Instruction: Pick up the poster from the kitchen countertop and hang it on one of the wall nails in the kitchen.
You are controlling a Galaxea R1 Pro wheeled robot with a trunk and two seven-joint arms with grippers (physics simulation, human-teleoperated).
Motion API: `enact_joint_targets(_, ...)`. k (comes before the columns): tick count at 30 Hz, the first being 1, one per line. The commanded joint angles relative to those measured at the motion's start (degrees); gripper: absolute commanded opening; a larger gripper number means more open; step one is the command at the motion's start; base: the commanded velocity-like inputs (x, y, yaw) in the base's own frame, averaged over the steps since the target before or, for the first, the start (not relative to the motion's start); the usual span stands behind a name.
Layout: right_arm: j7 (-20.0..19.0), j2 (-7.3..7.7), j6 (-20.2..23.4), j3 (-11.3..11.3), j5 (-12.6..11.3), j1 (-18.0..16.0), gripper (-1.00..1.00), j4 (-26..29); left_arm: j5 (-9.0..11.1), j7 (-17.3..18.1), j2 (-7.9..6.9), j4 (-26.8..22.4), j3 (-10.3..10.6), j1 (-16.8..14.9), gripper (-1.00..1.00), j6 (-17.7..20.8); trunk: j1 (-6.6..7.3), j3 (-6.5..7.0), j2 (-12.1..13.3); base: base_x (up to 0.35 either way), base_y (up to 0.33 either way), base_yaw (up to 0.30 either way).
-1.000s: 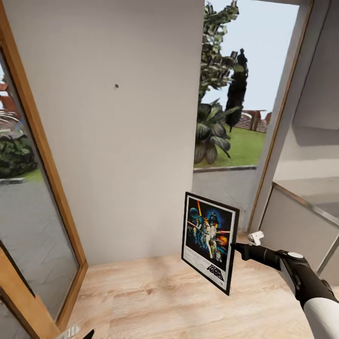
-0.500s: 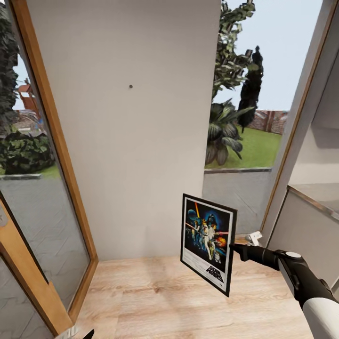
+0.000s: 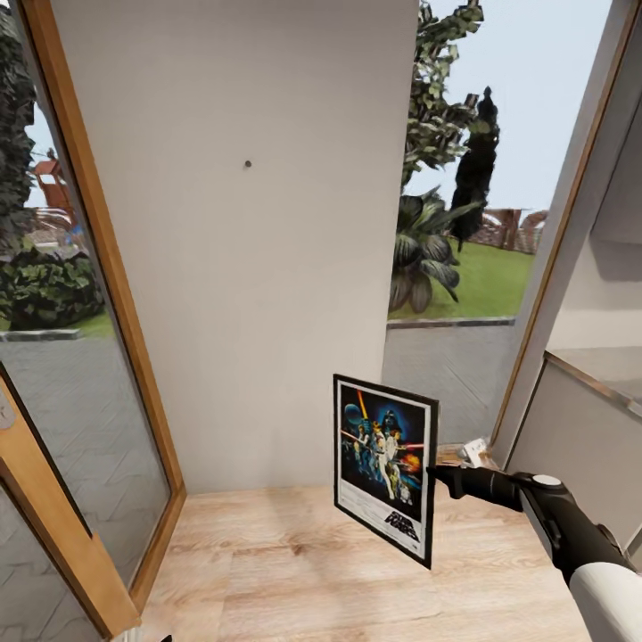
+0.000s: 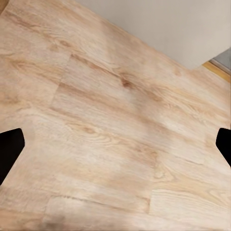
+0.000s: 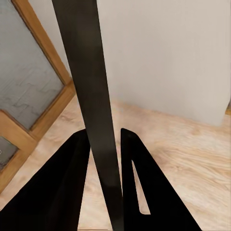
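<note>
Poster [image 3: 385,468] hangs upright, its right edge clamped in the right gripper [image 3: 434,473], below the wall nail [image 3: 247,164]

We look straight down along our left gripper [image 4: 115,144] at a pale wood floor [image 4: 110,134], its wide planks running diagonally, with darker grain lines and one small brown knot. Our two black fingertips [image 4: 9,149] poke in from opposite edges of the picture, far apart, with nothing between them but bare planks. Along one side a plain light grey wall [image 4: 178,24] meets the floor in a straight slanted line. At the wall's end, a thin strip of orange-brown wooden trim [image 4: 217,71] peeks in at the picture's edge.
</note>
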State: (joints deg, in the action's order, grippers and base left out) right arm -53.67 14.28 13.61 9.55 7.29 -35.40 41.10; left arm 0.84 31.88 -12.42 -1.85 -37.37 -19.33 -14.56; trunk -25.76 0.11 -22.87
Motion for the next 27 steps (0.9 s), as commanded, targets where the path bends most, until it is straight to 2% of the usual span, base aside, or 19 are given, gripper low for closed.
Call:
enact_joint_targets(1, -0.5, -0.05, 0.6, -0.2, 0.2, 0.0, -1.00, 0.3, 0.1, 0.0, -0.03, 0.1, 0.0, 0.1, 1.00, -0.2, -0.02, -0.02, 0.0, 0.000, 0.000, 0.000)
enact_joint_targets(3, -0.6, -0.05, 0.8, -1.1, 0.0, 0.0, -1.00, 1.2, 0.0, -0.3, -0.05, 0.1, 0.0, 0.5, 1.00, -0.2, -0.02, -0.02, 0.0, 0.000, 0.000, 0.000)
enact_joint_targets(9, -1.7, -0.15, 2.0, -1.9, -0.2, -0.1, -1.00, 5.6, 0.0, -0.5, -0.01, 0.1, 0.0, 1.6, 1.00, -0.3, -0.02, -0.02, 0.0, 0.000, 0.000, 0.000)
enact_joint_targets(13, -4.3, -2.19, 9.5, -2.3, -0.3, -0.6, -1.00, 13.0, 0.0, -0.6, -0.05, 0.1, 0.0, 1.9, 1.00, -0.3, -0.02, -0.02, 0.0, 0.000, 0.000, 0.000)
enact_joint_targets(16, -4.8, -3.11, 12.9, -2.5, -0.3, -0.9, -1.00, 16.5, -0.1, -1.1, -0.05, 0.1, 0.0, 2.3, 1.00, -0.3, -0.02, -0.02, 0.0, 0.000, 0.000, 0.000)
enact_joint_targets(19, -5.1, -4.36, 16.9, -3.9, -0.3, -2.7, -1.00, 19.7, -0.1, -2.3, -0.06, 0.1, 0.1, 3.1, 1.00, -0.3, -0.02, -0.02, 0.0, 0.000, 0.000, 0.000)
enact_joint_targets(22, -5.3, -5.68, 20.5, -6.9, -0.3, -6.2, -1.00, 21.3, -0.1, -3.4, -0.09, 0.0, 0.1, 4.0, 1.00, -0.3, -0.02, -0.02, 0.0, 0.000, 0.000, 0.000)
enact_joint_targets(23, -5.6, -7.81, 25.1, -8.5, -0.3, -11.0, -1.00, 21.8, -0.1, -3.7, -0.13, 0.0, 0.2, 4.3, 1.00, -0.3, -0.02, -0.02, 0.0, 0.000, 0.000, 0.000)
enact_joint_targets(27, -7.7, -10.08, 29.6, -9.1, -0.3, -16.7, -1.00, 21.9, -0.1, -3.8, -0.17, 0.0, 0.2, 4.4, 1.00, -0.4, -0.02, -0.02, 0.0, 0.000, 0.000, 0.000)
